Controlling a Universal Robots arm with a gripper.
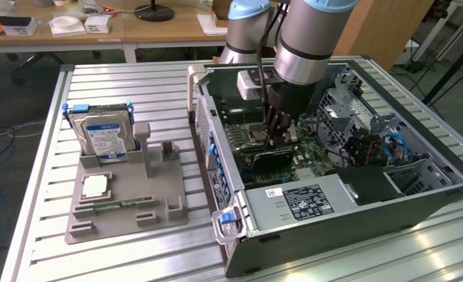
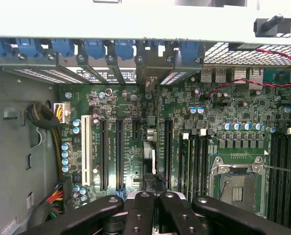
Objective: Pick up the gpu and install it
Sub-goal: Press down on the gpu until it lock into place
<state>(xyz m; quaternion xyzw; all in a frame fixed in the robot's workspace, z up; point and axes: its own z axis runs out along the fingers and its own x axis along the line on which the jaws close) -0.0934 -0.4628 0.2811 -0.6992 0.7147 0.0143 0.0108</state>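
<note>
GPU (image 1: pixel 269 157) sits down inside the open PC case (image 1: pixel 388 205), standing on edge over the motherboard (image 2: pixel 135 127), dark fan side facing the exterior view's bottom; seating in the slot can't be confirmed. Going from the exterior view's left: grey parts holder (image 1: pixel 121 202) on the worktop (image 1: pixel 74 258) has the hard drive (image 1: pixel 102 136) upright in its slot, a CPU chip (image 1: pixel 95 185) flat and a memory stick (image 1: pixel 121 204) lying along the front, all well apart from the case. Gripper (image 1: pixel 280 140) hangs in the case middle, fingers (image 2: pixel 146 215) closed on the card's top edge. Judgement: keep the card vertical, line its edge connector with the long slot (image 2: pixel 167 152) and its bracket with the rear openings, press straight down evenly; tilting risks jamming or bending pins. Power supply (image 1: pixel 302 202) sits near the exterior view's right-front, cables (image 1: pixel 392 147) further right, clear of the card.
</note>
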